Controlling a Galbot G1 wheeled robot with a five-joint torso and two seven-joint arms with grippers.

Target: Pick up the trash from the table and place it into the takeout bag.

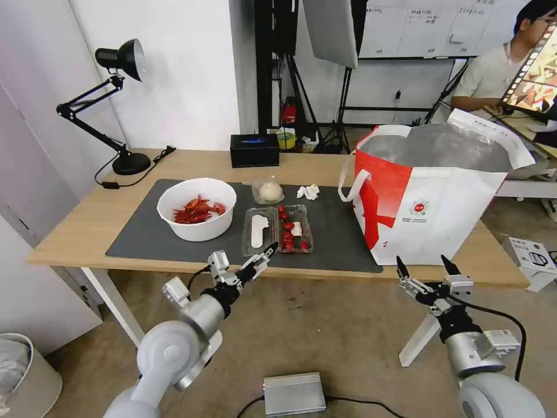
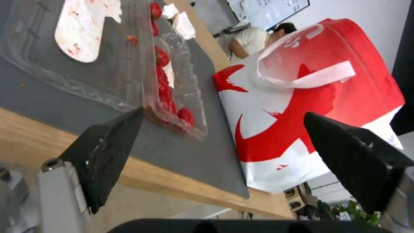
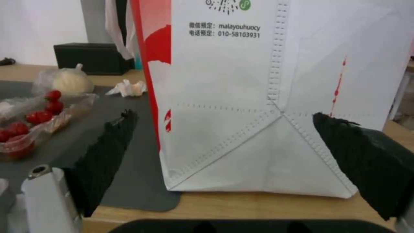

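On the table (image 1: 75,226) lies a dark mat (image 1: 145,244) with the trash: a white bowl of red shells (image 1: 197,209), a clear bag with a pale bun (image 1: 268,190), a crumpled tissue (image 1: 308,191) and a clear clamshell tray (image 1: 277,229) with red bits. The takeout bag (image 1: 429,191) stands upright on the right, its mouth open. My left gripper (image 1: 261,261) hangs open at the table's front edge, just short of the tray (image 2: 108,55). My right gripper (image 1: 423,266) is open and empty, low in front of the takeout bag (image 3: 241,97).
A black tissue box (image 1: 254,150) sits at the table's back edge and a desk lamp (image 1: 116,104) at the back left. On the floor lie a silver box (image 1: 293,393), a bin (image 1: 23,371) and a white carton (image 1: 531,258).
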